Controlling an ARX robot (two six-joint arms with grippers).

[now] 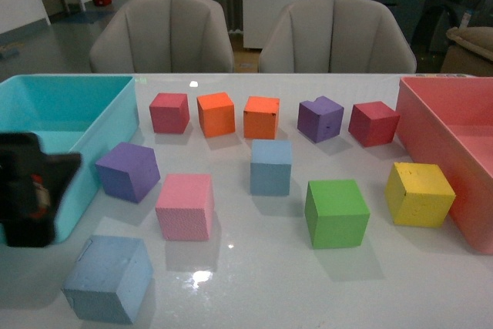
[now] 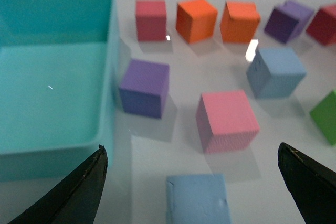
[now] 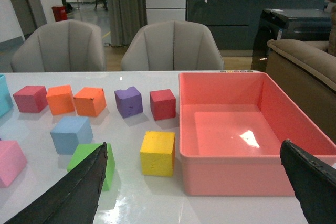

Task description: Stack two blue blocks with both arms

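Observation:
Two pale blue blocks sit apart on the white table. One blue block (image 1: 270, 167) is in the middle. The other blue block (image 1: 108, 277) is at the front left. My left gripper (image 1: 31, 189) hangs at the left edge in front of the teal bin. In the left wrist view it (image 2: 192, 150) is open, with the near blue block (image 2: 198, 200) between and below its fingers and the middle block (image 2: 276, 72) farther off. My right gripper (image 3: 195, 145) is open and empty above the table's right side, and the middle blue block (image 3: 71, 134) shows far off to one side. It is out of the front view.
A teal bin (image 1: 115, 125) stands at the left and a pink bin (image 1: 420, 125) at the right. Pink (image 1: 185, 206), purple (image 1: 127, 171), green (image 1: 336, 212) and yellow (image 1: 419, 193) cubes lie around the blue ones. A row of red, orange and purple cubes is behind.

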